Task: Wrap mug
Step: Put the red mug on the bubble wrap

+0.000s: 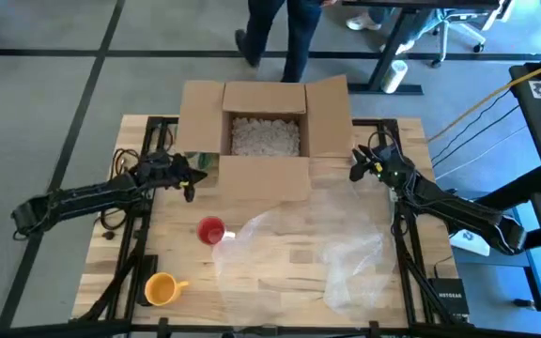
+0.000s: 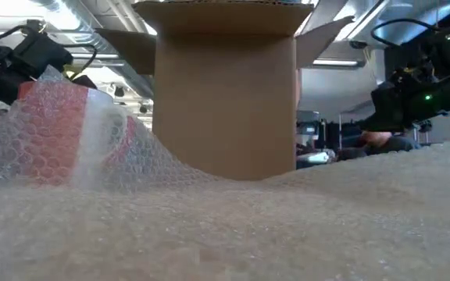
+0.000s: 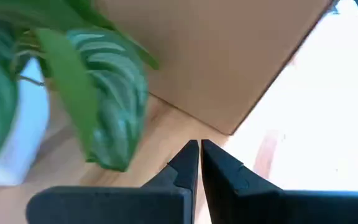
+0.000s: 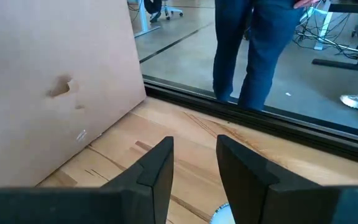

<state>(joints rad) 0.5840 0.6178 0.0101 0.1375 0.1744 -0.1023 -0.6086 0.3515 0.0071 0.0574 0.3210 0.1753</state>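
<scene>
On the wooden table (image 1: 280, 253) the red mug (image 1: 211, 230) sits left of centre, at the left edge of a big sheet of bubble wrap (image 1: 317, 244) that spreads out toward the right side. From table height the wrap is already partly drawn up over the mug, so the red shows through the bubbles. An open cardboard box (image 1: 266, 127) stands at the far middle of the table, its flaps folded out and pale packing filler (image 1: 266, 136) inside.

The left gripper (image 1: 188, 183) hangs by the near-left corner of the box, beyond the mug and not touching it; its fingers (image 3: 188, 163) are pressed together with nothing between them. Just beside it is a small plant (image 3: 98, 93) with green striped leaves in a white pot.

The right gripper (image 1: 357, 165) sits at the far right, next to the box's right flap and above bare wood, clear of the wrap. Its fingers (image 4: 160, 165) stand a little apart, holding nothing.

A yellow mug (image 1: 162, 289) rests near the front-left corner of the table, well apart from everything else. Beyond the far edge a person in dark blue trousers (image 1: 285, 28) stands on the grey floor.
</scene>
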